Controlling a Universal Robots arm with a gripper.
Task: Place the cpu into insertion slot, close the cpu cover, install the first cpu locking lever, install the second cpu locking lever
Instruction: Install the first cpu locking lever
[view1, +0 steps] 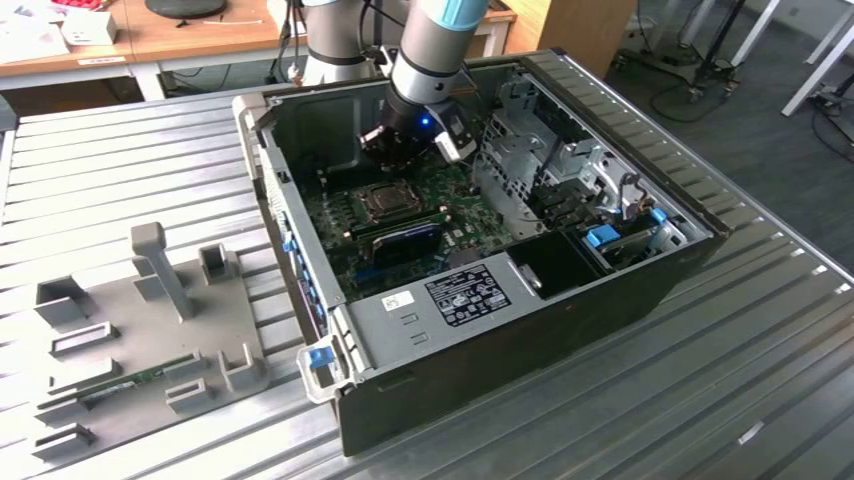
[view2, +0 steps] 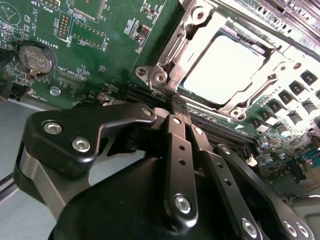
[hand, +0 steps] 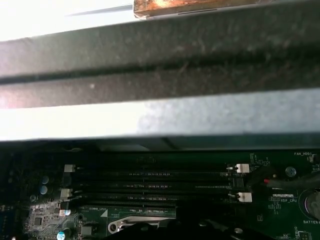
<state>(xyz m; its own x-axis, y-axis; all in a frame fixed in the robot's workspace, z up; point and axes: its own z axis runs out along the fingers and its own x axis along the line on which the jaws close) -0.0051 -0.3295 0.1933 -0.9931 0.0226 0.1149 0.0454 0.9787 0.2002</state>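
Slatted metal table (view1: 120, 150) carries an open case (view1: 641, 290); deep inside, near the board's (view2: 115, 30) back edge, the cpu (view2: 222, 67) lies in its slot under the cover (view2: 187, 30). Gripper (view2: 176, 102), fingers together, empty, hovers beside a cover corner; a skewed push could slip off and scrape the board.

A lab or workshop is indicated: an opened computer case (view1: 507, 230) is laid on a ribbed metal bench (view1: 120, 170), with wooden desks (view1: 200, 35) at 12 o'clock and stand legs (view1: 707, 50) at 1 o'clock.
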